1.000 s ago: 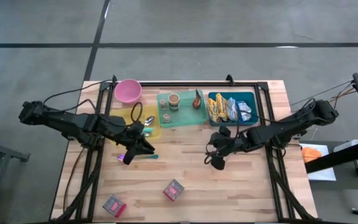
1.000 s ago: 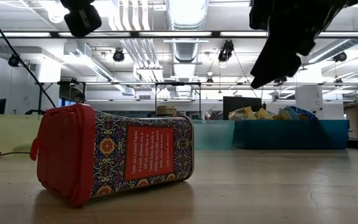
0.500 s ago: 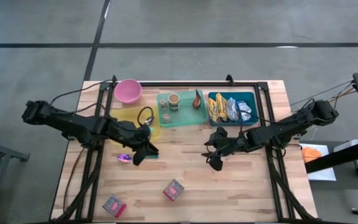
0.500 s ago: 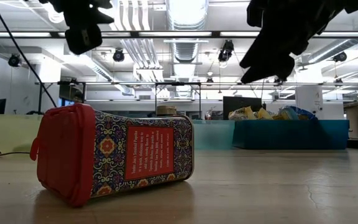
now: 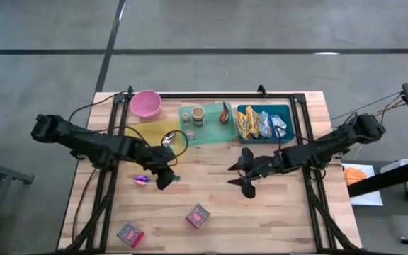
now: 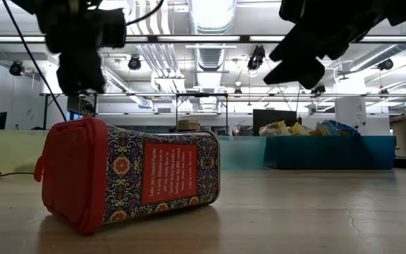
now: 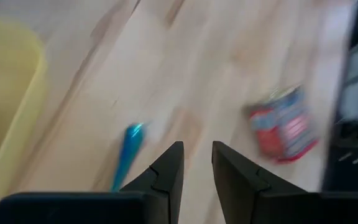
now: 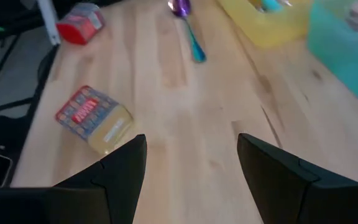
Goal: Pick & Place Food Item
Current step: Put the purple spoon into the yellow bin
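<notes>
High view: two small patterned food tins lie on the wooden table (image 5: 275,212), one near mid-front (image 5: 197,215), the other toward the front-left corner (image 5: 129,232); both are well apart from the arms. Left gripper (image 5: 165,178) hovers beside a purple-and-teal spoon (image 5: 144,179), fingers nearly together and holding nothing. Right gripper (image 5: 245,172) hangs mid-table, jaws spread wide and empty.

Low view shows the nearer tin on its side, red lid end-on. Judgement: rigid, light, glossy and likely slippery. Best taken across the flat printed sides, mid-body, not by the lid.
</notes>
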### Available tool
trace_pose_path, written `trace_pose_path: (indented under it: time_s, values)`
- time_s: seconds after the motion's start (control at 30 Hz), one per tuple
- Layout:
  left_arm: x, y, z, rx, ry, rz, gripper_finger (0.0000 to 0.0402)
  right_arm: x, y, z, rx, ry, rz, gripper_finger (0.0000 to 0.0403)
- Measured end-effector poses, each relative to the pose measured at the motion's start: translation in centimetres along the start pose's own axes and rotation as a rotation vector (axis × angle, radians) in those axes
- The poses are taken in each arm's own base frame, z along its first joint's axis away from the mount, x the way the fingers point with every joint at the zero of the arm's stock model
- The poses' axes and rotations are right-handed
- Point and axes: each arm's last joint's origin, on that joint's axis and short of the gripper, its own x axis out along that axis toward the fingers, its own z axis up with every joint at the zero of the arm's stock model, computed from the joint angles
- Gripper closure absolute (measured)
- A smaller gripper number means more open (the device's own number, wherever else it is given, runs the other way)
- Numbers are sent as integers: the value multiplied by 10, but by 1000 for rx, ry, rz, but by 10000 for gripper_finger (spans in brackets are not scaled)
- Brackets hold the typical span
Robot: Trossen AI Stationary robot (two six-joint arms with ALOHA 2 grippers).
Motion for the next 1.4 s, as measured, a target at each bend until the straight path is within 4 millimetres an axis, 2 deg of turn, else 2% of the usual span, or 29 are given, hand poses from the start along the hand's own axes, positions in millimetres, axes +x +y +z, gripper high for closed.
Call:
trace_pose_path:
  time_s: [0.17,0.3,0.47,0.6,0.8,0.93,1.13,1.27,1.4]
  values:
    - [8,11,-10,-5,129,121,308,4,-8,15,4,-8,90,154]
    - [8,14,-13,-9,173,148,308,4,-12,31,-41,-48,148,154]
    - [7,14,-14,-8,182,150,308,-6,-4,39,-173,-94,205,154]
    - [7,14,-14,-8,183,150,308,-18,-2,41,-155,-125,218,154]
    - [17,13,-17,6,220,171,307,-35,-6,28,-158,-167,294,154]
    - [28,13,-20,45,260,193,296,-44,-13,10,-148,-249,365,154]
    - [44,15,-25,106,328,217,245,-47,-20,-12,-102,-223,381,154]
    - [55,16,-29,151,380,239,208,-45,-15,-18,-138,-209,396,154]
    - [64,20,-33,193,436,265,187,-41,-13,-21,-156,-197,392,154]
